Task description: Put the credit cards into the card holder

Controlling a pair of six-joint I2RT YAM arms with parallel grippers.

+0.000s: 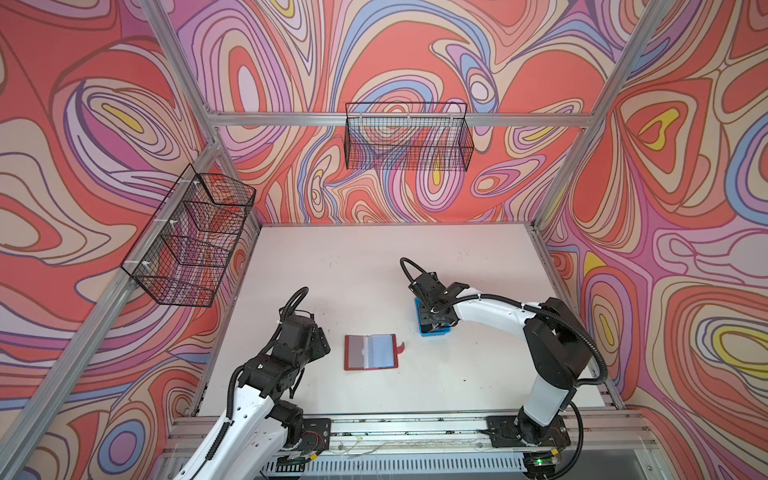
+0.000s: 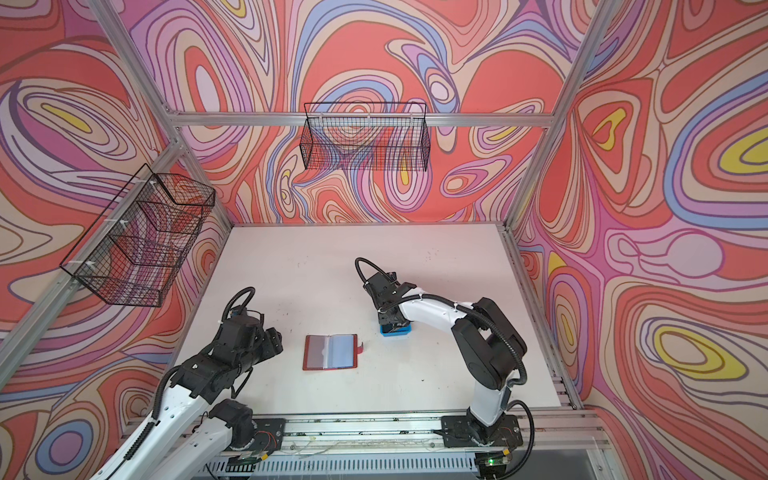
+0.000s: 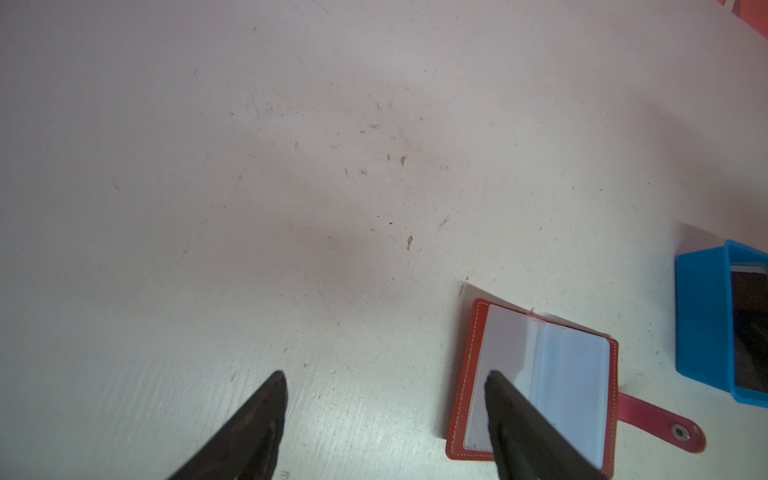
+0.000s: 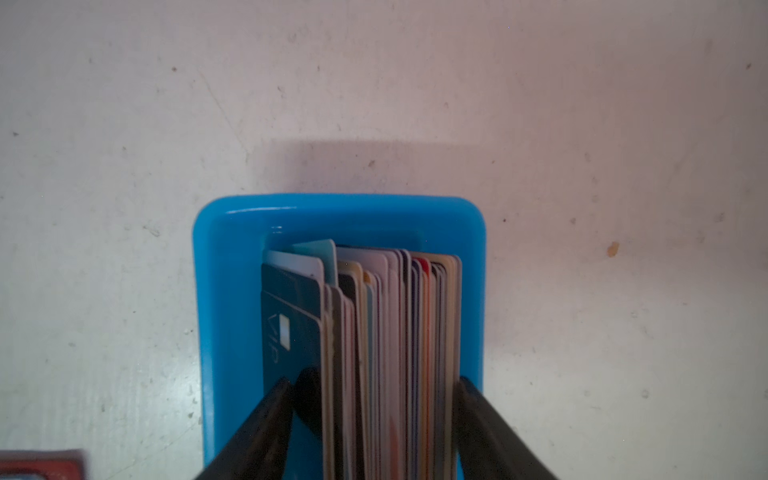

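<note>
We see the credit cards (image 4: 374, 316) standing on edge in the blue tray (image 4: 224, 299), their faces parallel to the jaws of the right tool (image 4: 372, 384). Those jaws flank the stack, parted, with no squeeze visible. The open card holder (image 1: 371, 351) lies flat on the worktop (image 1: 332, 266) to the left, just beside the left tool (image 3: 386, 380), which is spread wide and empty.

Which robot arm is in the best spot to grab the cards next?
Right. The right hand is down over the blue tray, fingers on either side of the credit cards standing in it. The left hand hangs open near the card holder, away from the tray.
</note>
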